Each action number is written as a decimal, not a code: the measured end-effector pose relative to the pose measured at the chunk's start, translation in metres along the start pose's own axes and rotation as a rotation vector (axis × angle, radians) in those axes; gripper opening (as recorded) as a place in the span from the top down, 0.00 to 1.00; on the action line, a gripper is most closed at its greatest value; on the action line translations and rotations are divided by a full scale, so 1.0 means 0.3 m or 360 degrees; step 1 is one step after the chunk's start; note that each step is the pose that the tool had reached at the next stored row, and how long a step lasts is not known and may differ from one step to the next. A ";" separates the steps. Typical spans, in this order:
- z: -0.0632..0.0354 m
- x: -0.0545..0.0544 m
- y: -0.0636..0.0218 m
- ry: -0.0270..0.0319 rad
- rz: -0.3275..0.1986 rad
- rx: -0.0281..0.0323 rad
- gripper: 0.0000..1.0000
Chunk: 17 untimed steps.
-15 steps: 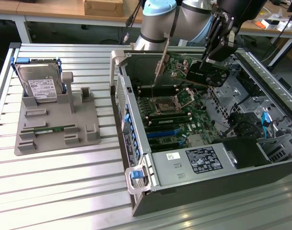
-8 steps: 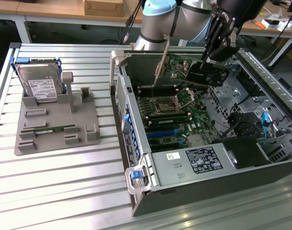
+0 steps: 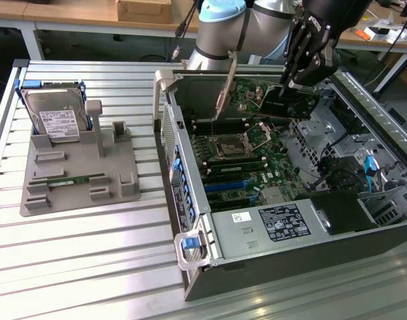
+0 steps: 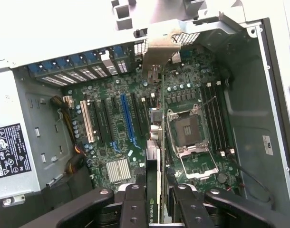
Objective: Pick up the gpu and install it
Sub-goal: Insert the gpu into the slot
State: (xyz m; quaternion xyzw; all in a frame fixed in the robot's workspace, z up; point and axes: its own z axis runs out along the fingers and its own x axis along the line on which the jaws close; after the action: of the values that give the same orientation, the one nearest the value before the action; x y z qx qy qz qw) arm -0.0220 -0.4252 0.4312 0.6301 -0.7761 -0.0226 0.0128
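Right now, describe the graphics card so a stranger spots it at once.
Find the open computer case on the exterior view's right. Above its motherboard, the gripper holds the graphics card. It alone is dark, flat, with a long silver bracket.

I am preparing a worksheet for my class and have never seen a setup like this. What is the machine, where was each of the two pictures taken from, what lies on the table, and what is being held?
The machine is a robot arm that ends in a black hand. One picture comes from a camera standing off the arm and takes in the whole table. The other comes from a camera on the wrist, looking past the hand into an open computer case. The hand is closed on the gpu, a thin dark card with a silver end bracket, and holds it over the motherboard inside the case. At the exterior view's left, a grey holder carries a hard drive and a green memory stick.
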 end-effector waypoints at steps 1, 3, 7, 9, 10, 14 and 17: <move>0.000 0.000 0.000 0.00008 -0.0015 -0.00002 0.74; 0.000 0.000 0.000 0.00021 -0.0041 -0.00004 0.74; 0.000 0.000 0.000 0.00047 -0.0092 -0.00008 0.74; 0.000 0.000 0.000 0.00055 -0.0108 -0.00010 0.74; 0.000 0.000 0.000 0.00088 -0.0171 -0.00015 0.74; 0.000 0.000 0.000 0.00117 -0.0229 -0.00020 0.74; 0.000 0.000 0.000 0.00145 -0.0282 -0.00025 0.74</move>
State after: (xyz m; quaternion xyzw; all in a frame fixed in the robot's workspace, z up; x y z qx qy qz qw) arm -0.0219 -0.4251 0.4312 0.6962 -0.7173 -0.0214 0.0148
